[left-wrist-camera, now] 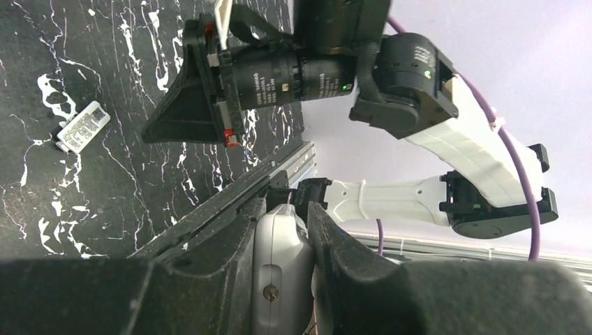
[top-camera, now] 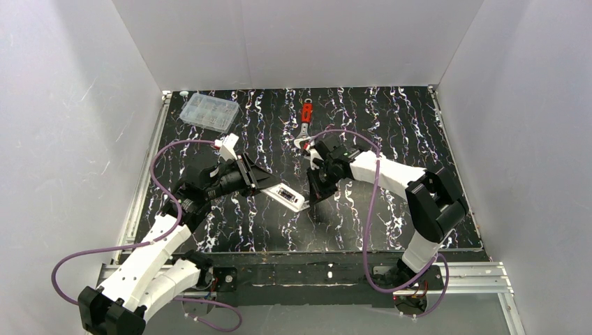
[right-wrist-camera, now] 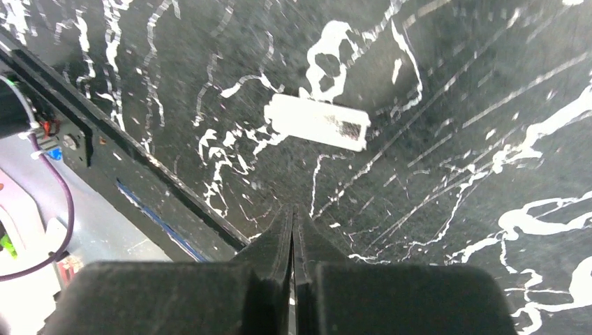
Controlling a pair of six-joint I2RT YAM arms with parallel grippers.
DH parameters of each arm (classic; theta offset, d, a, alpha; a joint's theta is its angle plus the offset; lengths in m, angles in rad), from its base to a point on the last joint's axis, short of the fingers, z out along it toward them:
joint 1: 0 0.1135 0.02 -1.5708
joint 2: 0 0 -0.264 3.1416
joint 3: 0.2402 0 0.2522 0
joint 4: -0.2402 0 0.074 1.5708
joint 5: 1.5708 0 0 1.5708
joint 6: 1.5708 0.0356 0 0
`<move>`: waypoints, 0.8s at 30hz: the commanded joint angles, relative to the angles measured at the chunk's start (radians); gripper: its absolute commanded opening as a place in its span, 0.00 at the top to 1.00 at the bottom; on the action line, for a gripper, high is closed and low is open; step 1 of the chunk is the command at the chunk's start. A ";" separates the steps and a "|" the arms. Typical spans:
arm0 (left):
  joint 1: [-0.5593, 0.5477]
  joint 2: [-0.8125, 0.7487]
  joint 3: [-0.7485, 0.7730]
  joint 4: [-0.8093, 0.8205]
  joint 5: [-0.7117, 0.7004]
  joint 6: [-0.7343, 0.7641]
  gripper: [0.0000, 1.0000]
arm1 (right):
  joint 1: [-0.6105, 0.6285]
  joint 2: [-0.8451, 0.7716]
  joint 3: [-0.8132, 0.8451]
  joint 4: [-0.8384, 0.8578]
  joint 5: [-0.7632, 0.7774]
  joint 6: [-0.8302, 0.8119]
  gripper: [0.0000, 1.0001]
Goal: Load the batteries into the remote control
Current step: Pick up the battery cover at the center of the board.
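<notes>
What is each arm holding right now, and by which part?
The left tool clamps the remote control by one end, with the rest sticking out past its tips. The right tool is shut and holds nothing.

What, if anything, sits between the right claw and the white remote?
Nothing visible. The right gripper, shut and empty, sits just beside the free end of the remote control, which the left gripper holds.

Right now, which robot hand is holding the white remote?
The left gripper, clamped on the remote control; the right gripper is pinched shut with nothing in it.
</notes>
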State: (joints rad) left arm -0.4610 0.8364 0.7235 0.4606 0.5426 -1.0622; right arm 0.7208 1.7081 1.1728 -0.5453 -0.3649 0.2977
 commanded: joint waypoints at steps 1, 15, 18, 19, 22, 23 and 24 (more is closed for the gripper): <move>0.004 -0.016 0.043 0.022 0.034 0.011 1.00 | 0.002 -0.027 -0.092 0.022 -0.002 0.107 0.99; 0.004 0.001 0.053 0.026 0.040 0.009 1.00 | 0.016 0.068 -0.110 0.057 0.111 0.216 0.99; 0.004 0.001 0.060 0.017 0.040 0.013 1.00 | 0.016 0.123 -0.058 0.030 0.155 0.210 0.99; 0.004 0.003 0.064 0.015 0.040 0.014 1.00 | 0.016 0.139 -0.041 0.023 0.171 0.209 0.99; 0.004 0.005 0.077 0.004 0.043 0.021 1.00 | 0.015 0.168 -0.007 0.015 0.223 0.207 0.99; 0.004 0.004 0.081 -0.002 0.043 0.024 1.00 | 0.015 0.175 0.002 0.015 0.237 0.206 0.99; 0.004 0.004 0.086 -0.007 0.042 0.027 1.00 | 0.015 0.180 0.013 0.010 0.251 0.208 0.99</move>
State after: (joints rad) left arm -0.4610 0.8494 0.7486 0.4469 0.5434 -1.0569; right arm 0.7315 1.8469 1.1419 -0.5335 -0.2520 0.5079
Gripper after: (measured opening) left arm 0.251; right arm 0.021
